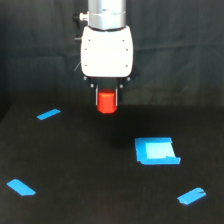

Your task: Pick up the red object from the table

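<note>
Red object [106, 102]: stubby red-orange block (facets blurred), off the table [75, 170]
Gripper [106, 99]: fingers pinching it
Writing: none legible

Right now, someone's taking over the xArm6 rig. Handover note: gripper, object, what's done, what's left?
Gripper: shut on the red object, which sits between the fingers with its lower part showing below them.
Red object: appears held clear above the table, near the top centre of the exterior view, in front of the black backdrop.
Table: blue square patch toward the exterior view's right; blue tape strips at far left, near left and near right.
Done: grasp made and, by the look of it, the lift.
Left: probably nothing but holding the grip; confirm the object is secure.
</note>
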